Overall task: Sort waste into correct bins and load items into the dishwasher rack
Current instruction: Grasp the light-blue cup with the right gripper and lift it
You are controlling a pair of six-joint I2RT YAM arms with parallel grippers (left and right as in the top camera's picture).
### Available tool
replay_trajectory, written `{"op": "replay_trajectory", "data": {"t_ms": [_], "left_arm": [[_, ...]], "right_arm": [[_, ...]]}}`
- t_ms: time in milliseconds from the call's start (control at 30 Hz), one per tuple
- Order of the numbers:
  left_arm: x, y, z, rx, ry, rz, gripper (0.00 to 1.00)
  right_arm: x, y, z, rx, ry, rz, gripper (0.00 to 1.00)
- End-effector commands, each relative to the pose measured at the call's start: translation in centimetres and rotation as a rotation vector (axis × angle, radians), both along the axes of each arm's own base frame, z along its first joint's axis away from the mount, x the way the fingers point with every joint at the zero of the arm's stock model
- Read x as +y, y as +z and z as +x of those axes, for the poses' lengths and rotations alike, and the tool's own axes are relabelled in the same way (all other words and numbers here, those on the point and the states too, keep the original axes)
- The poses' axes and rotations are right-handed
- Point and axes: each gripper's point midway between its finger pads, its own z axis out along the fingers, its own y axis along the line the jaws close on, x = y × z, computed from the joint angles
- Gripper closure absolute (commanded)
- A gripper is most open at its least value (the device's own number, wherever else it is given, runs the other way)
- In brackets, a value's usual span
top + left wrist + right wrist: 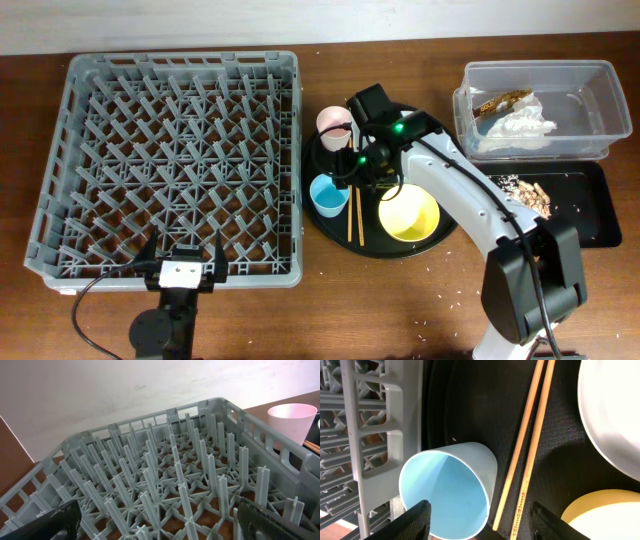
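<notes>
Beneath wide-spread right jaws, the blue cup (447,492) — likely light, stiff, slick — is best taken by its rim.

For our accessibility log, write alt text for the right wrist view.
The open right hand frames an upright blue cup on a black tray. Wooden chopsticks lie beside the cup, with a grey-white plate and yellow bowl beyond them, and the grey dishwasher rack on the opposite side.
</notes>
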Motion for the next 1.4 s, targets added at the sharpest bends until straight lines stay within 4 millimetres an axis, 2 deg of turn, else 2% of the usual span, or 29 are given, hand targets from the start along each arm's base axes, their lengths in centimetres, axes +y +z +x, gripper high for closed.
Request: {"op": "replay_trajectory", "data": {"t_ms": [0, 100, 433, 567, 667, 733, 900, 967, 1033, 1133, 1267, 1367], "left_arm": [[0.0, -0.2, 0.0, 0.000, -0.003, 0.004, 0.01], [0.0, -0.2, 0.0, 0.000, -0.003, 0.004, 0.01], [0.0, -0.2, 0.0, 0.000, -0.003, 0.003, 0.01], [0.0, -0.2, 0.0, 0.001, -0.006, 0.003, 0.01], [0.0, -0.2, 0.0, 0.001, -0.005, 0.003, 0.01], [0.0, -0.2, 0.0, 0.000, -0.006, 0.003, 0.01], [-1.2, 0.4, 0.0, -0.023, -0.071, 0.000, 0.01], [-2.5, 1.4, -0.2, -0.059, -0.150, -0.014, 0.01], [-2.6, 2.4, -0.2, -0.085, -0.151, -0.110, 0.01], [-2.7, 3.9, -0.4, -0.103, -0.154, -0.213, 0.01], [-4.3, 6.3, -0.7, -0.081, -0.249, -0.228, 0.01], [-4.9, 8.6, 0.1, -0.017, -0.282, -0.242, 0.01]], "right_arm": [[0.1, -0.6, -0.1, 0.011, -0.004, -0.011, 0.42], [0.2, -1.0, -0.4, 0.018, 0.000, -0.015, 0.53], [0.2, -4.0, -0.6, 0.086, -0.004, -0.042, 0.62], [0.3, -4.1, -0.5, 0.085, -0.004, -0.042, 0.71], [0.3, -4.1, -0.5, 0.083, -0.004, -0.040, 0.83], [0.3, -4.1, -0.5, 0.083, -0.004, -0.041, 0.95], [0.1, -3.8, -0.7, 0.097, -0.007, -0.031, 0.96], [-0.1, -2.9, -0.6, 0.098, -0.016, 0.005, 0.96], [-0.7, -1.4, -0.4, 0.085, -0.027, 0.036, 0.96], [-2.0, 1.4, 0.0, 0.043, -0.037, 0.087, 0.96], [-3.1, 6.1, 0.0, -0.044, -0.018, 0.196, 0.96], [-4.2, 8.9, -0.3, -0.103, -0.031, 0.222, 0.96]]}}
